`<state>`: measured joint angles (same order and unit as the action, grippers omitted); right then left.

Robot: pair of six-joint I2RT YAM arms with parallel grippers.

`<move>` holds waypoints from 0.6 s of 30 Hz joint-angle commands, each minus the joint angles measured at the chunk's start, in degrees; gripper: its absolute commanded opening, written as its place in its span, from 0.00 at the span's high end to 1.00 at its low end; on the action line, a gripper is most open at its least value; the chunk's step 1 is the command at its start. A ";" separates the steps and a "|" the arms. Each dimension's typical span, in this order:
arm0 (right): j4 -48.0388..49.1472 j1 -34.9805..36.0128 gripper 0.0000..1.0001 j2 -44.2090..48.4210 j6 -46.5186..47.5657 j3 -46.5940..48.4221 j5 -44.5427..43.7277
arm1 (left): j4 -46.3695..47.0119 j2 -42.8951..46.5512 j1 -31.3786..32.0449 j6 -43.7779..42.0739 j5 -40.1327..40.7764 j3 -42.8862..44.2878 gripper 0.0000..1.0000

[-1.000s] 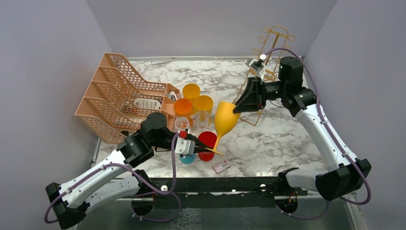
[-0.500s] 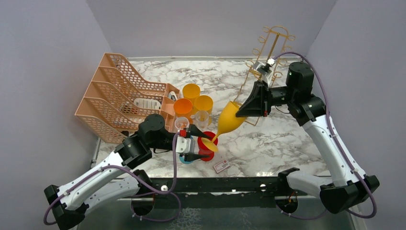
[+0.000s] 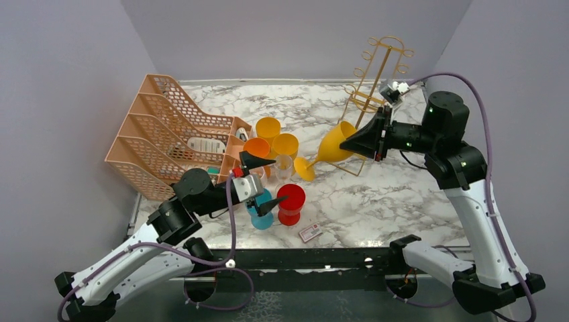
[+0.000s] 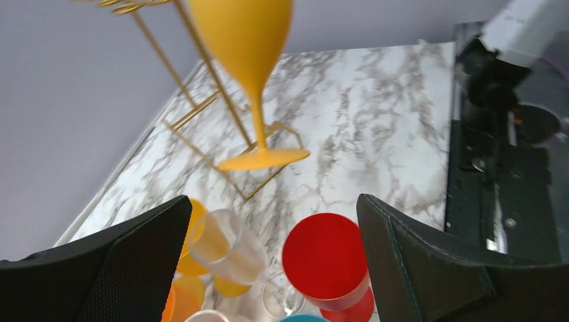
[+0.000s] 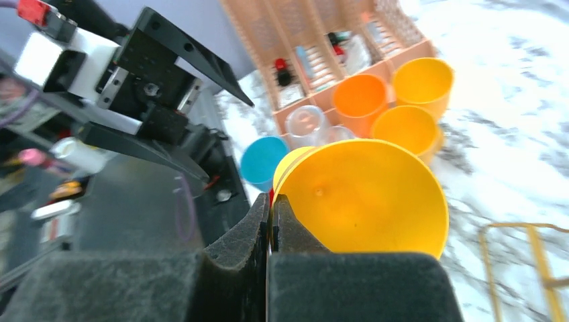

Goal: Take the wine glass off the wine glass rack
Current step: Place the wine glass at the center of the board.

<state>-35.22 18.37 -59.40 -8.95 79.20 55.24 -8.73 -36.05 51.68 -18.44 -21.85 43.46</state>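
— Overhead?
— My right tool [image 3: 349, 142] is clamped on the wine glass [image 3: 330, 149] rim, right of centre, beside the wine glass rack [image 3: 378, 70]; my left tool [image 3: 265, 182] gapes, empty.
— Left wrist?
— Spread wide, glass top centre.
— Right wrist?
— Pinched together on the rim.

Wine glass [image 3: 334, 145] midair left of rack [image 3: 366, 102]; cups [image 3: 268, 127] on table [image 3: 402, 188] below-left; organizer [image 3: 171, 134] farther left.
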 commanded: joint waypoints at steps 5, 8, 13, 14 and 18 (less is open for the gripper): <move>-7.63 0.55 0.99 -0.82 10.14 5.54 -18.01 | 5.92 -0.88 -0.06 9.42 27.50 -0.60 0.01; -7.33 3.37 0.99 -2.62 11.82 7.07 -22.98 | 4.78 -2.82 -0.02 10.67 33.02 1.35 0.01; -7.30 17.31 0.99 -8.75 14.75 12.62 -36.56 | 1.89 -5.39 -0.09 13.69 43.32 4.57 0.01; -7.21 20.92 0.99 -10.18 15.82 13.82 -41.24 | 1.41 -5.58 -0.08 14.36 44.70 5.08 0.01; -5.61 26.29 0.99 -16.28 19.22 20.13 -52.96 | -0.36 -5.42 -0.16 16.71 49.70 6.13 0.01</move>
<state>-42.19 41.28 -72.03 5.32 93.19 18.39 -7.33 -42.19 51.66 -5.54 18.57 46.68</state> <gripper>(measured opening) 0.013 0.987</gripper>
